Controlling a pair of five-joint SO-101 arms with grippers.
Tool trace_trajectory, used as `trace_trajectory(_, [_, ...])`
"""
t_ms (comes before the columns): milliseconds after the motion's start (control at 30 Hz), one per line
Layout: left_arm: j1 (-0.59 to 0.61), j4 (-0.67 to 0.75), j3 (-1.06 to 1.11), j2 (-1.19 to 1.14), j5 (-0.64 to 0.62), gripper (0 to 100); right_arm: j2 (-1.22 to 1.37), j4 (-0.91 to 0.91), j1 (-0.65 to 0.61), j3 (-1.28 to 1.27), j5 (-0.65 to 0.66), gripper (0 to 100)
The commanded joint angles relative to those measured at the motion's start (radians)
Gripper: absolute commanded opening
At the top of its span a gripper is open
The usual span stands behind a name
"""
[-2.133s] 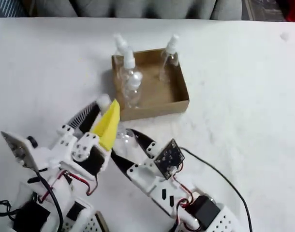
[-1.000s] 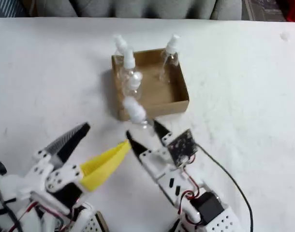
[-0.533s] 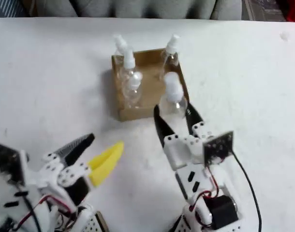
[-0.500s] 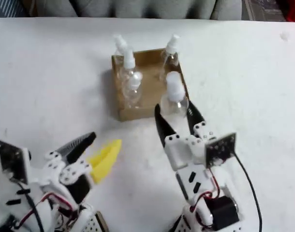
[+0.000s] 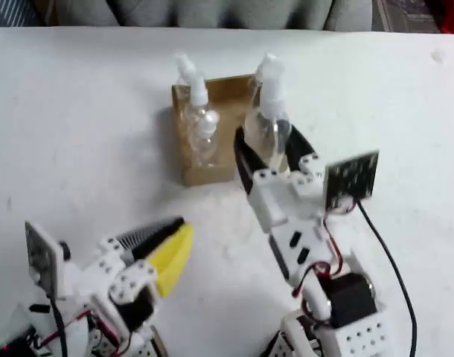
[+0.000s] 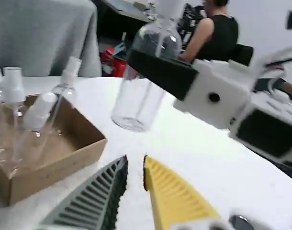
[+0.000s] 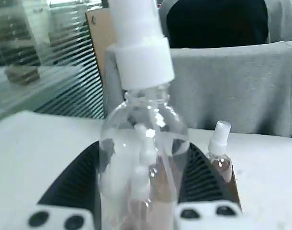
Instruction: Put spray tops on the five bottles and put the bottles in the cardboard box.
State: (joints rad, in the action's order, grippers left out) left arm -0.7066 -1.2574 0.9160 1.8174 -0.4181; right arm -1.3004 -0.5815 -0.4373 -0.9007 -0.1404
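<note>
right end effector [image 5: 269,143] grasping bottle [image 5: 268,123], carried forward over cardboard box [image 5: 208,175] | left end effector [image 5: 182,225] slightly open, empty, pulled back above table [image 5: 78,111]

White arms [image 5: 286,216], red-black wires [image 5: 315,271]; left end effector [image 5: 181,225] yellow-grey, right end effector [image 5: 266,137] black.

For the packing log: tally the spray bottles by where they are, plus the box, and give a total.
Cardboard box: 1
Bottles standing in that box: 4
Bottle held in the right gripper: 1
Total: 6
</note>
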Motion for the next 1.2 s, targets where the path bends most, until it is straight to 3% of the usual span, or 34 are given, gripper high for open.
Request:
trace_trajectory(0, [-0.091, 0.068, 0.069, 0.013, 0.021, 6, 0.145, -0.024, -0.048, 0.189, -0.087, 1.7])
trace_trajectory(167, [-0.13, 0.25, 0.209, 0.013, 0.152, 3, 0.252, -0.13, -0.154, 0.307, -0.117, 1.7])
trace_trajectory(467, [-0.137, 0.497, 0.423, 0.013, 0.158, 2, 0.248, -0.272, -0.325, 0.345, -0.138, 1.7])
trace_trajectory(867, [-0.136, 0.516, 0.473, 0.013, 0.158, 2, 0.122, -0.42, -0.312, 0.345, -0.069, 1.7])
trace_trajectory(1167, [-0.05, 0.557, 0.476, 0.013, 0.153, 2, 0.071, -0.576, -0.312, 0.347, -0.02, 1.7])
